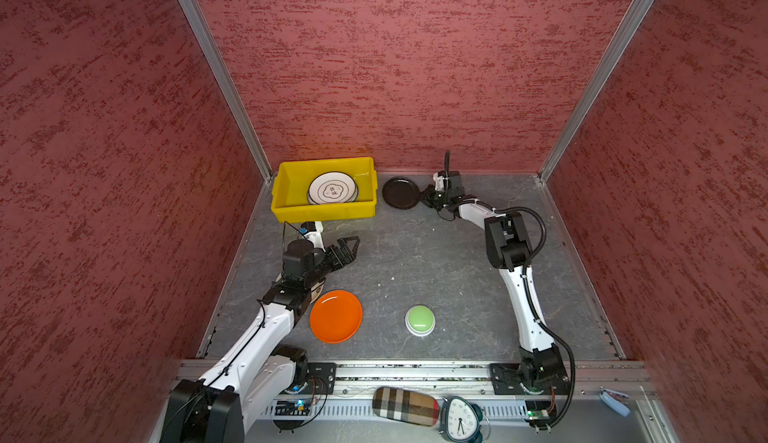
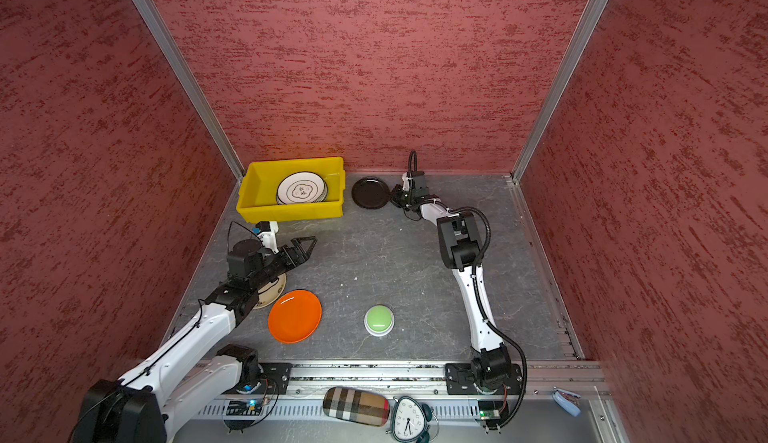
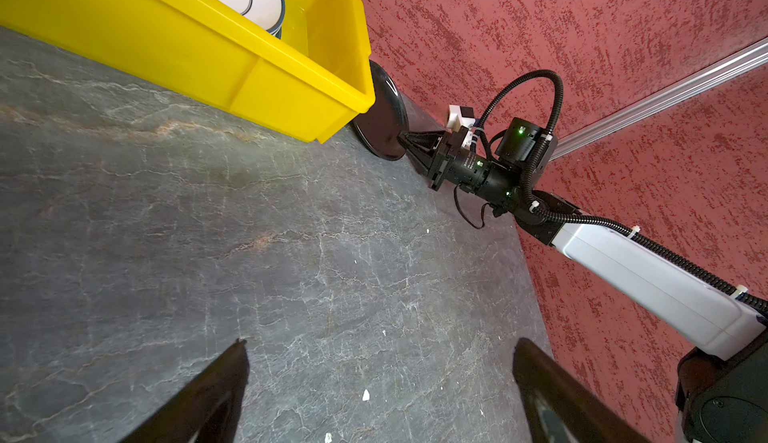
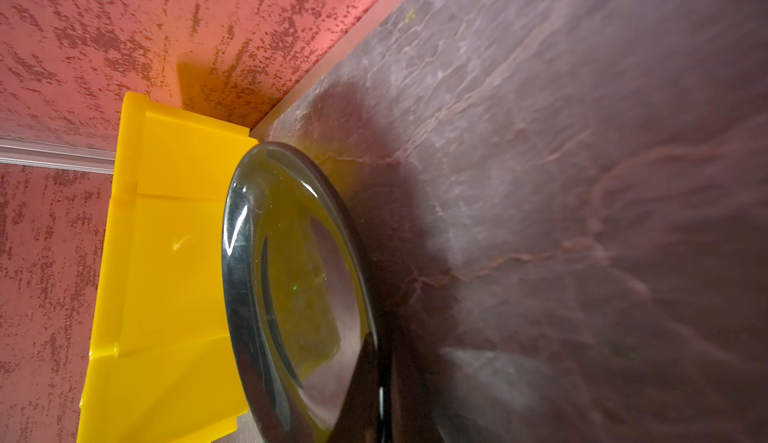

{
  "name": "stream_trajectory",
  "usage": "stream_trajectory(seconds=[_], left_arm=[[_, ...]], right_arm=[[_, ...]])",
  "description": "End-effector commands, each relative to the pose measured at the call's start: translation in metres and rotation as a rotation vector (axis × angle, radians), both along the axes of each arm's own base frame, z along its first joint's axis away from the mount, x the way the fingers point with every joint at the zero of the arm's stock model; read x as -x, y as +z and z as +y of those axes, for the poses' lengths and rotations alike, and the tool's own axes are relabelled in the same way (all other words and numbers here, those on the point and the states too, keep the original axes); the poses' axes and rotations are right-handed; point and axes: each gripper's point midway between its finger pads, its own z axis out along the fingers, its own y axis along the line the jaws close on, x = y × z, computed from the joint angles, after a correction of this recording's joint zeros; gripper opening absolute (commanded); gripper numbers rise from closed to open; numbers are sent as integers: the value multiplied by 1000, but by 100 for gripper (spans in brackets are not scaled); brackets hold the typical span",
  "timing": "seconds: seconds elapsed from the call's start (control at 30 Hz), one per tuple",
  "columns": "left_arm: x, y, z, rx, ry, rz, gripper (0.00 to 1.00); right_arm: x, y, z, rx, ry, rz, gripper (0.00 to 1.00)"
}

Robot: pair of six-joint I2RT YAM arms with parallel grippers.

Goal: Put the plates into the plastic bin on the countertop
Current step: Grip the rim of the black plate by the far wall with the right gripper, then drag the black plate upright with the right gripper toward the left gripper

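Note:
The yellow plastic bin (image 1: pixel 324 210) stands at the back left of the countertop (image 1: pixel 436 262) and holds a stack of white plates (image 1: pixel 332 189) with dark rims. Just right of the bin is a black plate (image 1: pixel 400 192); my right gripper (image 1: pixel 424 196) is shut on its right rim, with one finger above and one below the rim in the right wrist view (image 4: pixel 380 362). An orange plate (image 1: pixel 336 316) lies front left. A cream plate (image 2: pixel 272 293) shows partly under my left arm. My left gripper (image 1: pixel 353 247) hangs open and empty above bare counter (image 3: pixel 380 343).
A green dome button (image 1: pixel 420 319) on a white base sits at front centre. Red walls close the back and both sides. A metal rail (image 1: pixel 415 372) runs along the front, with a checked case (image 1: pixel 405 405) and a clock (image 1: pixel 459 420) beyond it.

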Motion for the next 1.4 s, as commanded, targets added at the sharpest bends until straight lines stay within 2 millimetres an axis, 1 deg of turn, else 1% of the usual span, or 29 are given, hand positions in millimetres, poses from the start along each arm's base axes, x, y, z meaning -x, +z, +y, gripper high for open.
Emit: stream_trajectory(seconds=[0.0,0.1,0.13,0.17,0.3,0.4,0.6,0.73,0.87,1.0,1.17,1.27,1.37], left_arm=[[-3,3,2,-22,9,-15,99],[-2,2,3,-23,12,-15,99],[-3,2,4,-23,14,-13,99],[-3,1,4,-24,16,-12,99],[-4,0,10,-19,30,-6,99],[-5,-3,18,-8,58,3,99],[-6,-8,21,27,69,8,99],[-8,-11,20,42,56,22,99],[-11,-18,23,44,64,47,99],[-13,-19,19,69,32,39,99],[-12,-13,8,101,-30,29,99],[-12,-13,4,114,-43,26,100],[-12,-12,-4,123,-69,17,99]], right_arm=[[14,0,-4,25,-13,30,0],[22,11,-13,41,-38,9,0],[26,19,-15,43,-46,-5,0],[31,20,-19,46,-57,-6,0],[53,40,-29,32,-91,-41,0],[74,44,-39,24,-133,-33,0],[115,55,-48,-21,-151,-25,0],[142,53,-51,-61,-160,44,0],[166,57,-59,-82,-195,36,0],[191,59,-72,-61,-231,39,0],[221,63,-78,-49,-233,45,0],[236,68,-82,-34,-249,37,0],[249,70,-84,-9,-265,32,0]])
